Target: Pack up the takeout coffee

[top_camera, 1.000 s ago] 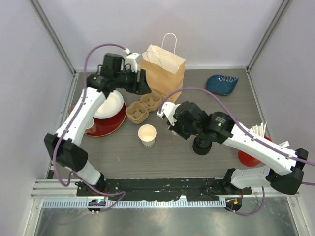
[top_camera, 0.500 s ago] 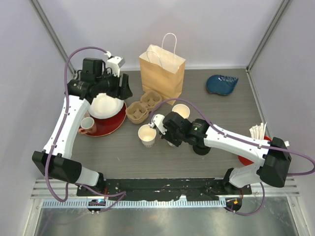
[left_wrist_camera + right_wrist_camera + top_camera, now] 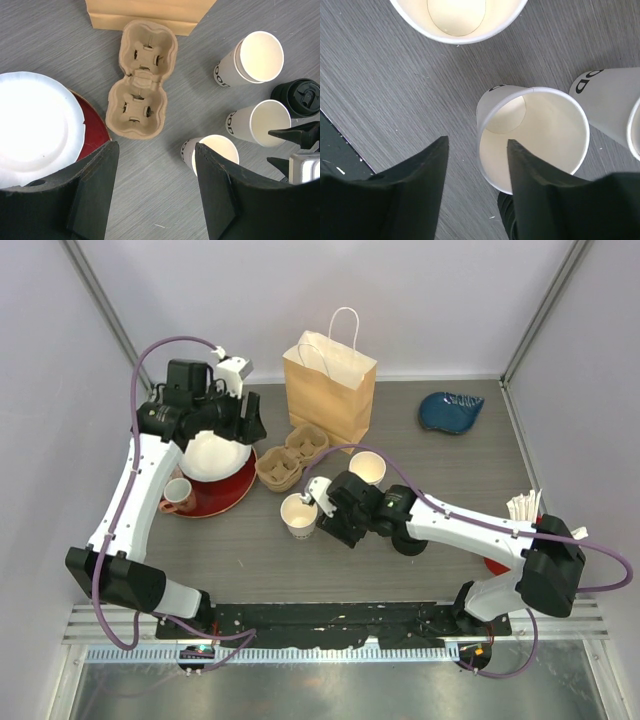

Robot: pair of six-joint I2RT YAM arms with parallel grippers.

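Opening: right claw [image 3: 477, 142], shut a second ago, now stands part-way wide. The rim wall of the middle cup [image 3: 540, 125] sits between its fingers, one finger over the cup's mouth and one outside; no pinch shows. Its arm has swung in from the right and come down to the cups.

Left claw [image 3: 155, 146]: wide, holding nothing. It has drawn back from the paper bag [image 3: 330, 385] and hangs over the white plate [image 3: 35, 125] and cardboard carrier [image 3: 142, 80].

Cups: four white paper ones, two of them nested, upright, no lids on. The near cup [image 3: 299, 512] and far pair [image 3: 367, 467] flank the middle one, which the right arm hides from above.

Reading: the middle cup looks just let go on the table. No cup is lidded, in the carrier or in the bag, so packing has hardly begun.

Lid stack [image 3: 300, 97]: black, just beside the middle and far cups.

Room: the cups crowd close, so a retreating finger could tip the middle one; a straight lift looks safest. The carrier lies between cups and plate, its far end at the bag's foot, wells empty. Bare table [image 3: 250, 560] toward the near edge gives the freest lane.
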